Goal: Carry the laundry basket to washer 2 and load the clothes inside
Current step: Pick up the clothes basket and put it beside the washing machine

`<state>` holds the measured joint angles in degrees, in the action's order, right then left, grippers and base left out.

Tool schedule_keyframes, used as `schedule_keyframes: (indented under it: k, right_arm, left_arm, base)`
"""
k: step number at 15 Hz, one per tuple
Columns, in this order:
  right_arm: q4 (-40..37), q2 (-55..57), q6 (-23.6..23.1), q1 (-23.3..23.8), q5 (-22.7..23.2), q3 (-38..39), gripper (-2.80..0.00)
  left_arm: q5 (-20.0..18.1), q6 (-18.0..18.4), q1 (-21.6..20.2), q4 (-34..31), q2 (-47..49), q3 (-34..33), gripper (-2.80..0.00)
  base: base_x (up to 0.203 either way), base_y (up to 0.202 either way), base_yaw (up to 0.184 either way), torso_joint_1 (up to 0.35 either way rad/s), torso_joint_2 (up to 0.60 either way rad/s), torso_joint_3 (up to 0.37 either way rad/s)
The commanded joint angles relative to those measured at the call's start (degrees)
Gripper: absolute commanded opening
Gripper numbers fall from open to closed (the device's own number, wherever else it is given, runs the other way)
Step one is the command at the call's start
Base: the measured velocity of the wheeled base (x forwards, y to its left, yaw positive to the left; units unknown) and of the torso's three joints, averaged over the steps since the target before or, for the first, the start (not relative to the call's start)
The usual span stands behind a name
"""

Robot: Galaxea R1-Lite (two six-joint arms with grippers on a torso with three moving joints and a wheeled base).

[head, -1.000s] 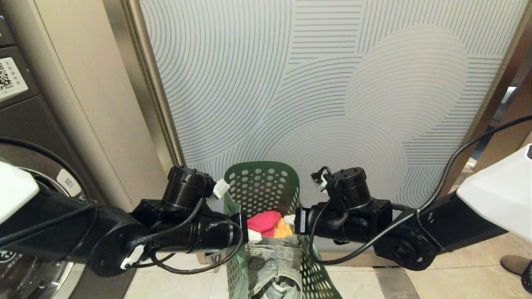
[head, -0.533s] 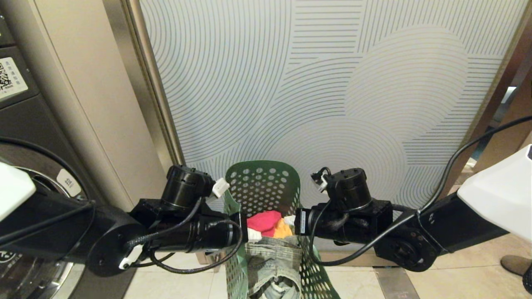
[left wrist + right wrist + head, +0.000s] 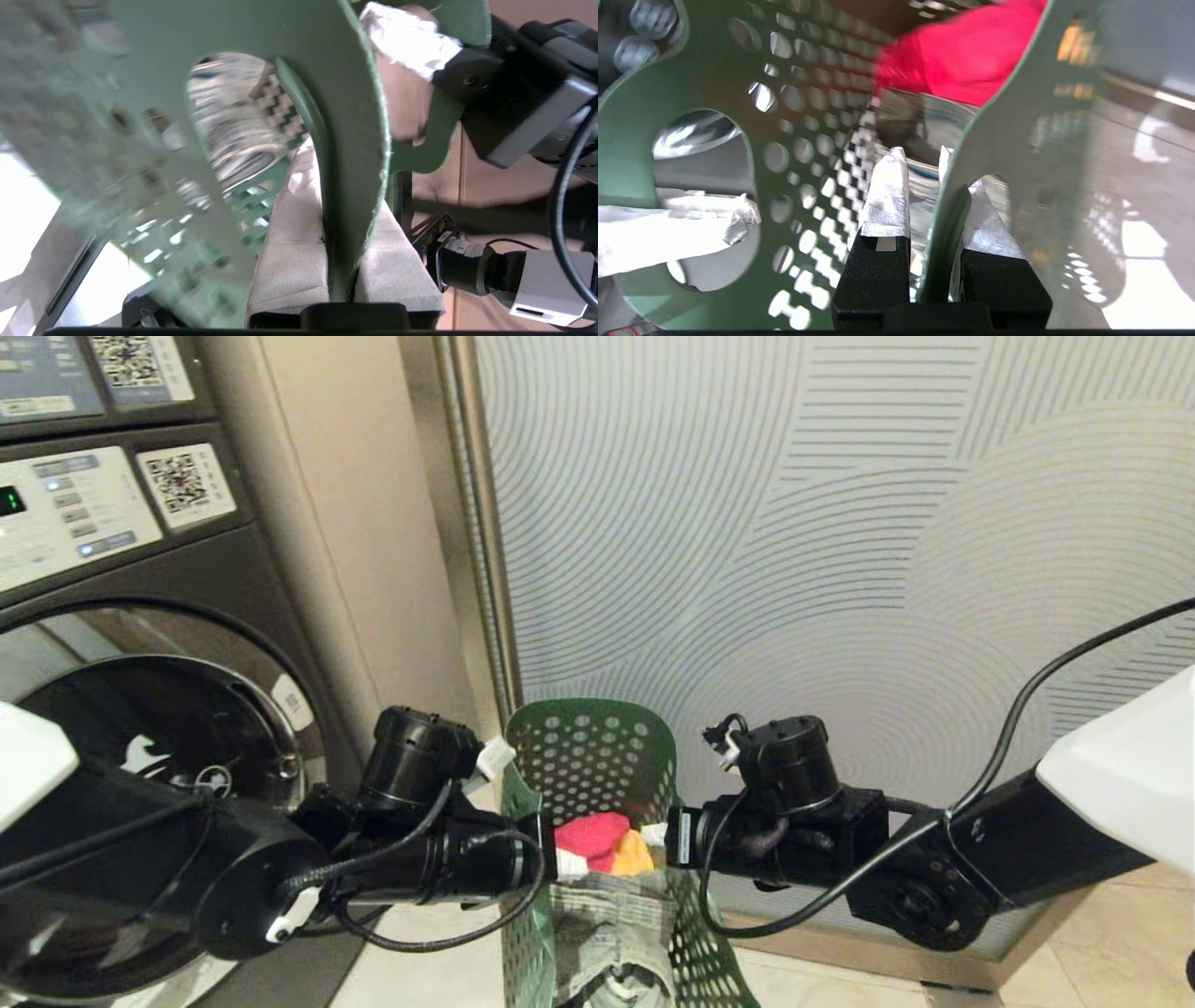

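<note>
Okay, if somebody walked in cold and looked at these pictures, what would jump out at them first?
The green basket, held up at centre between both arms: the left tool and the right tool each pinch a side wall by a handle hole. Inside it, the clothes show red and orange over denim. To the left stands a dark washer with a round glass door; its number is not visible.
</note>
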<state>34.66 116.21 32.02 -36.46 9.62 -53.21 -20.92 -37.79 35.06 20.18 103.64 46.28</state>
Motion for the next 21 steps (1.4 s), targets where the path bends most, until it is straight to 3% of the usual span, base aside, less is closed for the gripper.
schedule_keyframes:
  k: [1,3,6,21]
  right_arm:
    - [0.23,-0.20,0.15,-0.01,0.05,0.12,-2.80]
    - [0.23,-0.18,0.14,-0.01,0.06,0.12,-2.80]
    - [0.32,-0.29,0.23,-0.01,0.31,0.12,-2.80]
    - [0.27,-0.02,0.16,-1.65,0.23,0.30,-2.80]
  left_arm:
    - [-0.09,-0.27,0.01,0.04,0.07,-0.13,-2.80]
    - [-0.25,-0.33,0.01,0.04,-0.09,-0.29,-2.80]
    - [-4.03,-0.78,0.01,0.04,-1.33,-0.99,-2.80]
    - [-4.13,-0.89,0.01,0.22,-1.42,-1.98,-2.80]
  base:
    - [0.000,-0.007,0.179,0.003,0.00,0.002]
    - [0.000,-0.009,0.181,0.002,0.00,0.003]
    - [0.000,-0.012,0.174,0.006,0.00,0.002]
    - [0.001,-0.008,0.176,0.002,0.00,0.002]
